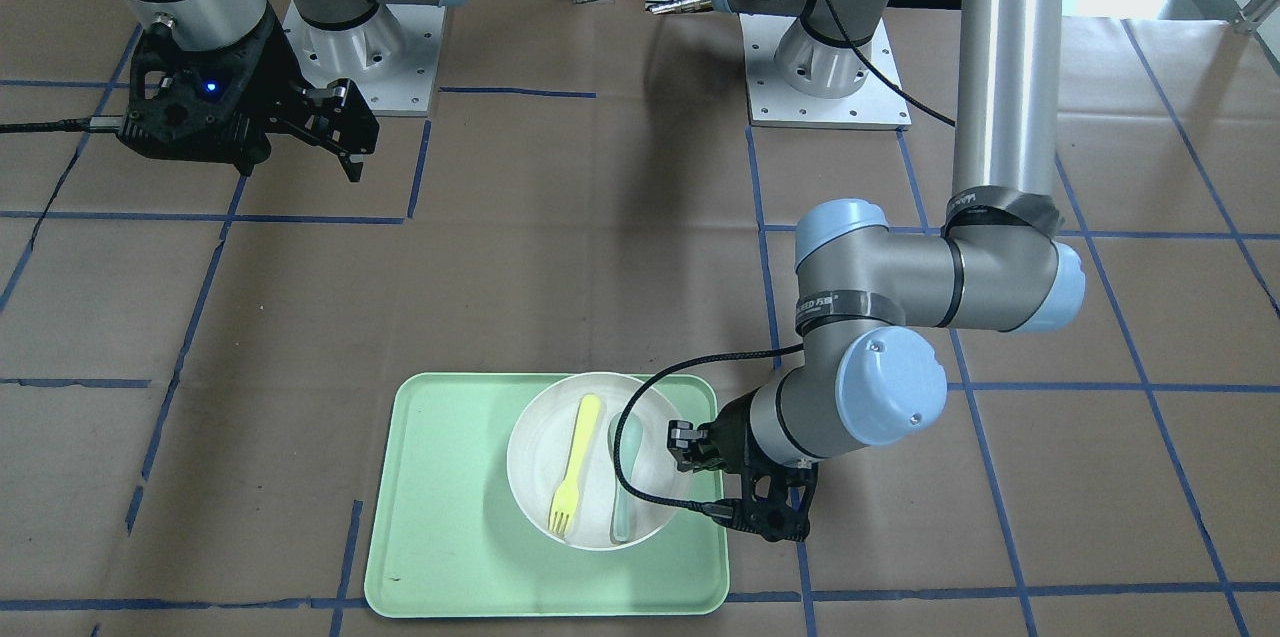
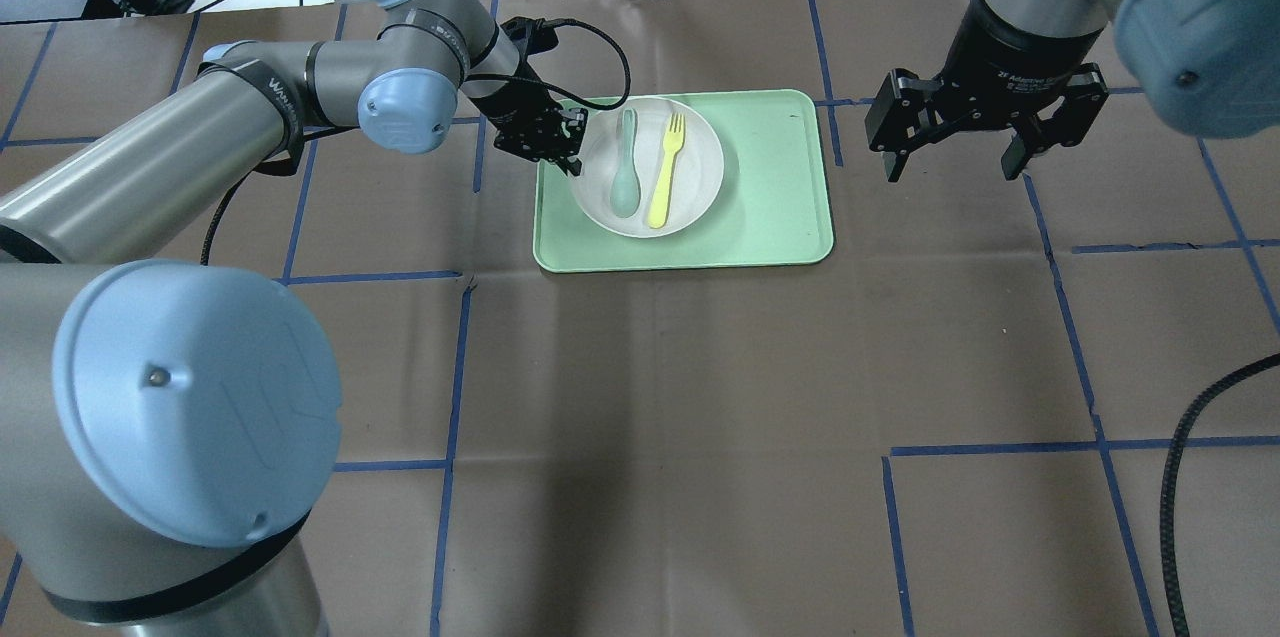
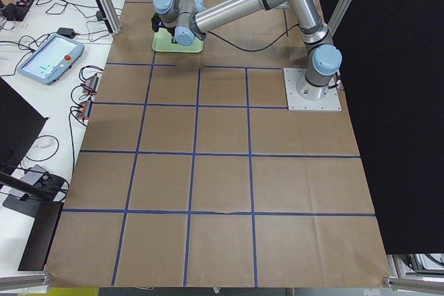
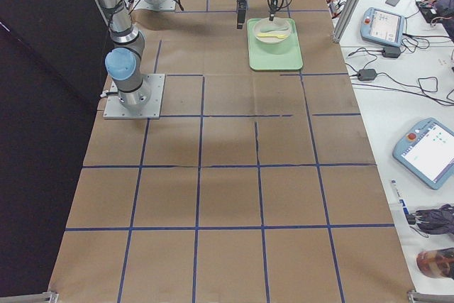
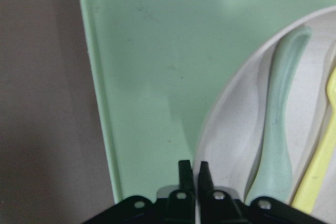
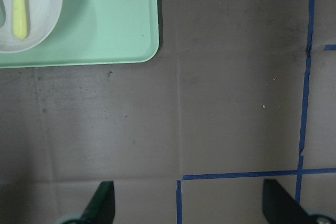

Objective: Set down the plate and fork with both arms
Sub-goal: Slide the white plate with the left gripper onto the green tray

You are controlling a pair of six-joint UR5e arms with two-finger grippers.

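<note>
The off-white plate (image 2: 702, 167) lies on the mint-green tray (image 2: 770, 197), in its left half in the overhead view. The pale-yellow fork (image 2: 665, 172) lies inside the plate beside a grey-green spoon (image 2: 626, 167). My left gripper (image 2: 570, 142) is at the plate's left rim. In the left wrist view its fingertips (image 5: 184, 167) are pinched together on the plate's rim (image 5: 210, 124). My right gripper (image 2: 950, 167) is open and empty, hovering over the table to the right of the tray. Its view shows the fork (image 6: 20, 3) and plate (image 6: 44, 22) at the upper left.
The tray (image 1: 450, 517) sits near the table's far edge from the robot. The brown paper table cover (image 2: 650, 417) carries a grid of blue tape lines. A black cable (image 1: 640, 397) loops from the left wrist over the plate. The arm bases (image 1: 825, 77) stand at the robot's side.
</note>
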